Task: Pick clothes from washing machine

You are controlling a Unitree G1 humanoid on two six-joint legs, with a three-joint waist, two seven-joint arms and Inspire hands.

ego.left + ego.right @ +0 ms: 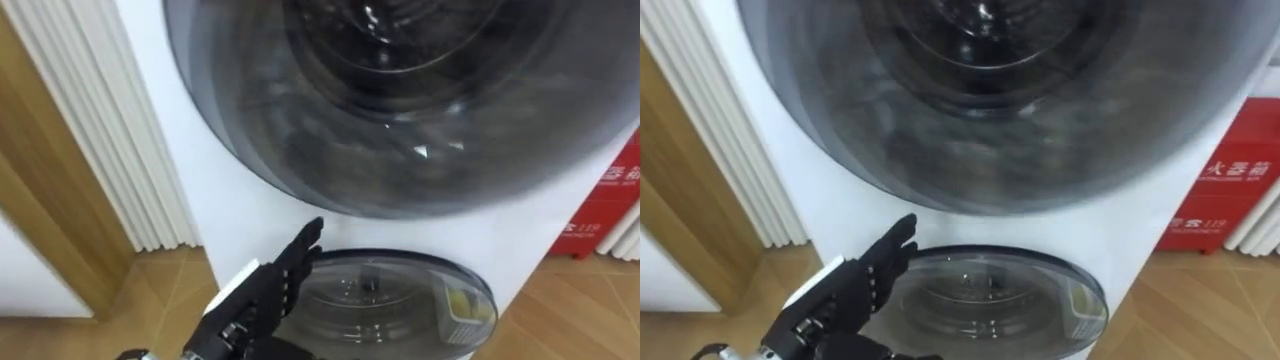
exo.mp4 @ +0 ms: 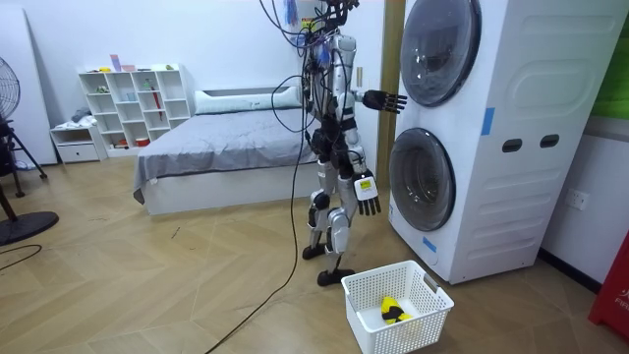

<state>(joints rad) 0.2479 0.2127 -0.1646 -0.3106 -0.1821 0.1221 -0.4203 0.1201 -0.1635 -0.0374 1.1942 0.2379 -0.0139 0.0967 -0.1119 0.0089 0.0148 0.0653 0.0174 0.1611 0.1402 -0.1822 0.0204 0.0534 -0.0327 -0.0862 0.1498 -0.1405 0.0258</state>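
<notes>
- Squarely before the white washing machine (image 2: 511,147), standing upright on the wood floor, facing its two stacked round doors.
- Left hand (image 1: 270,285) raised in from the lower left, fingers (image 1: 305,240) straight and close together, holding nothing.
- Fingertips level with the white strip of panel between the two doors, just under the rim of the upper door (image 1: 400,100); contact with the panel cannot be told.
- Upper door closed, glass dark, with the drum behind it only dimly seen; no telling whether clothes lie inside.
- Lower door (image 1: 390,295) closed too, just right of the raised hand.
- Right hand (image 2: 367,194) hanging low beside the hip, well apart from the machine; open, holding nothing.
- White basket (image 2: 428,305) on the floor near the feet and the machine's foot, with a yellow item (image 2: 390,305) and something dark lying in it.
- Red box (image 1: 600,210) against the wall to the machine's right.
- Bed (image 2: 226,157) and white shelf (image 2: 133,98) further back in the room.
</notes>
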